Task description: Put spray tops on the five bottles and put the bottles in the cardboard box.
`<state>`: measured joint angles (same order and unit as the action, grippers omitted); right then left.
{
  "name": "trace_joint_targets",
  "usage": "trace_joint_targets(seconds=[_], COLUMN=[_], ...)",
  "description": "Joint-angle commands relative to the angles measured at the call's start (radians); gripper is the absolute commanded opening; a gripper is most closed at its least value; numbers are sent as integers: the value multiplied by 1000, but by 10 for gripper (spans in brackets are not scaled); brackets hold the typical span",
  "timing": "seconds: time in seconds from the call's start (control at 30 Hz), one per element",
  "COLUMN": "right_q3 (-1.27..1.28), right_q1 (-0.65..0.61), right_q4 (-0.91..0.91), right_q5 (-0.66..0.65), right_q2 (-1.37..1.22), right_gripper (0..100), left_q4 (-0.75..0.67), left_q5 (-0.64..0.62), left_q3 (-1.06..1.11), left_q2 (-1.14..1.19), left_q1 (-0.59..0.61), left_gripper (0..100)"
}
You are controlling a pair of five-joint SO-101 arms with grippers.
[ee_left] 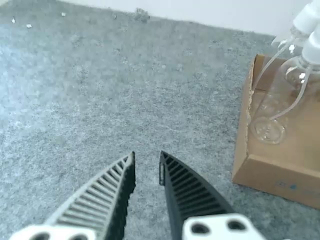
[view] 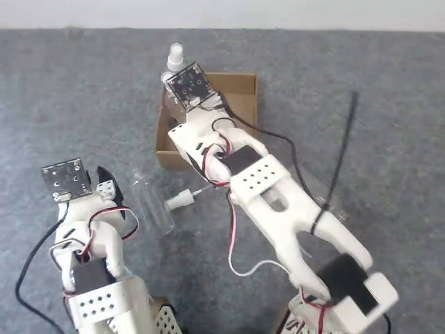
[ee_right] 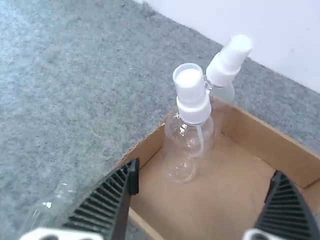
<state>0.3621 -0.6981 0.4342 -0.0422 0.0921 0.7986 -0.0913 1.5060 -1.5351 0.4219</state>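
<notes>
Two clear bottles with white spray tops stand upright in the far corner of the cardboard box. My right gripper hangs open over the box, nothing between its fingers, just short of the bottles. From above, the box lies at the table's middle back. A topless clear bottle lies on the carpet in front of the box, with a loose white spray top beside it. My left gripper is low over bare carpet left of that bottle, slightly open and empty; the high view shows it too.
Grey carpet covers the table. The box with its bottles stands ahead and to the side of the left gripper. A black cable runs across the right side. Something clear lies beside the right arm. A white wall runs along the back.
</notes>
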Motion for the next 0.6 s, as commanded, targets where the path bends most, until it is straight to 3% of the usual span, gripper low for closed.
trace_joint_targets(seconds=[0.0, 0.57], right_q3=[-12, -6], right_q1=[13, 30], right_q4=[104, 634], right_q5=[-2, 5], right_q2=[162, 424], right_gripper=[340, 340], left_q4=[-31, -31], left_q5=[-2, -2], left_q3=[-13, -12], left_q2=[-18, -18], left_q1=[5, 5], left_gripper=[76, 76])
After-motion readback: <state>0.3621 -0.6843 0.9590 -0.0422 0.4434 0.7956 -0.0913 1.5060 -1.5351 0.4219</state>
